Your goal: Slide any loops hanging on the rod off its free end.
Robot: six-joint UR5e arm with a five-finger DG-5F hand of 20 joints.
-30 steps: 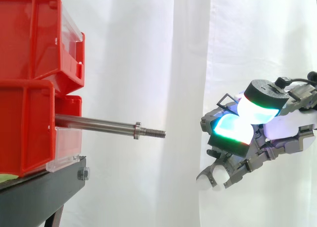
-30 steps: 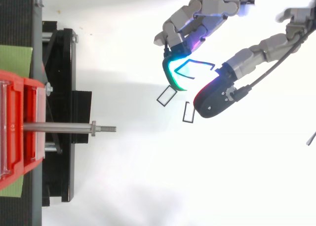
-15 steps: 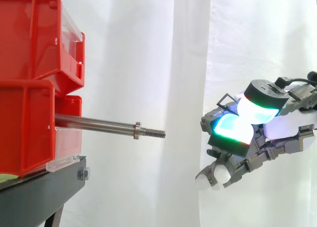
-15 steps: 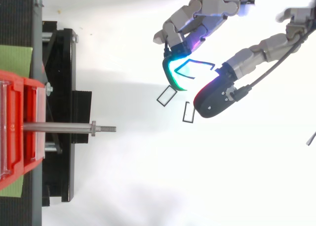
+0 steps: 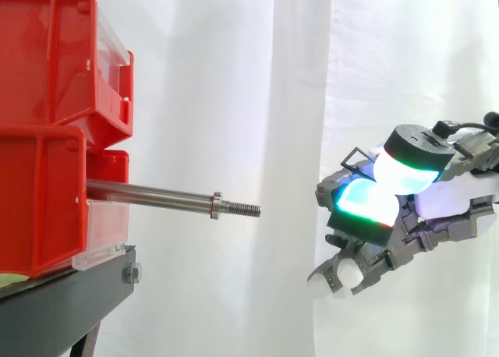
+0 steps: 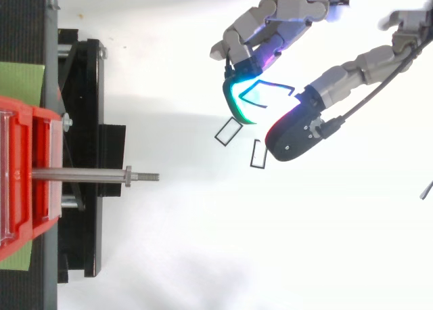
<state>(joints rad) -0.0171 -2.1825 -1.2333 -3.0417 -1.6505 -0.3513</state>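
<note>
A bare steel rod (image 5: 156,195) sticks out level from the lower red bin (image 5: 39,201), its threaded free end (image 5: 245,210) pointing right. Nothing hangs on the rod (image 6: 88,176) along its visible length. My hand (image 5: 405,217) hovers well to the right of the free end, about level with it and slightly lower. In the top view the hand (image 6: 270,26) is off to one side of the rod's line. Its fingers are loosely bent; a cyan-glowing fingertip (image 6: 237,103) and a red-edged one (image 6: 291,134) face each other across a gap, with a thin black angular loop in it.
Two red bins are stacked on a black stand (image 5: 62,310) at the left, the upper bin (image 5: 54,53) overhanging the rod. A white curtain (image 5: 257,76) hangs behind. Open space lies between the rod's tip and my hand.
</note>
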